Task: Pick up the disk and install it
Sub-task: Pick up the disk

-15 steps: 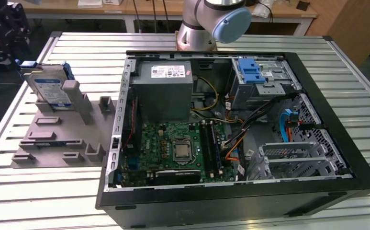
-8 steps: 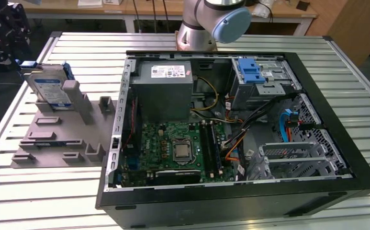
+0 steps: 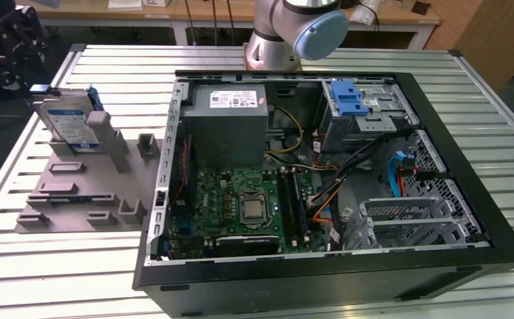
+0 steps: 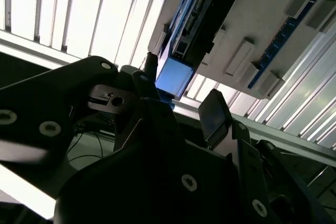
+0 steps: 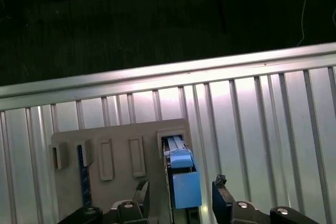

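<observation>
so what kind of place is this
Probably a robotics lab bench: an open computer case on a slatted metal table, a robot arm beside it, a disk standing in a grey holder.

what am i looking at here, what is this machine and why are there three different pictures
It is a robot arm standing at the far edge of a slatted metal table. The exterior view comes from a camera off the arm and takes in the whole bench. The two wrist views come from cameras riding on the arm near its hand, so they look past the hand at whatever it faces.

On the table lies an open computer case with its circuit board and cables exposed. Toward the exterior view's left is a grey holder. The disk, a silver drive with blue rails, stands on edge in it.

The hand holds nothing. Its fingers are open, and in the first wrist view the disk lines up between them with a gap on each side.
</observation>
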Tool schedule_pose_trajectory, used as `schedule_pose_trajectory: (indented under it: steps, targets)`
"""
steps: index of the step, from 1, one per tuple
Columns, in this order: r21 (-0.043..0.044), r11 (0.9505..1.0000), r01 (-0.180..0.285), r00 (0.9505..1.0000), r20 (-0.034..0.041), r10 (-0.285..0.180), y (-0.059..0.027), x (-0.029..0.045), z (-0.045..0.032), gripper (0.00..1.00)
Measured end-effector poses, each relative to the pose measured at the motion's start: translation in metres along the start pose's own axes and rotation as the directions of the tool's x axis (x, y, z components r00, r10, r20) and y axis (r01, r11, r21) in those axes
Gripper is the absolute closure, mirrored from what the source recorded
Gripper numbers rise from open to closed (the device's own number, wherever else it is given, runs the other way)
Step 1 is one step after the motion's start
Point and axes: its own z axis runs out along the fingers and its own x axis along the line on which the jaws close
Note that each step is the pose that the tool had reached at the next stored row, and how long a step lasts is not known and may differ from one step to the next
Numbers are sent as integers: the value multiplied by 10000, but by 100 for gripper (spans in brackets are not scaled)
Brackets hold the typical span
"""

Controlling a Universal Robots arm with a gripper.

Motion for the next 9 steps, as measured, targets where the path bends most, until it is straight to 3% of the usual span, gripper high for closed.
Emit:
schedule_pose_trajectory:
  steps: [5,9]
  targets:
    - [-11,9982,603,9982,-14,-603,-1,0,57,41]
    - [-12,9980,638,9980,-22,-638,-2,1,120,41]
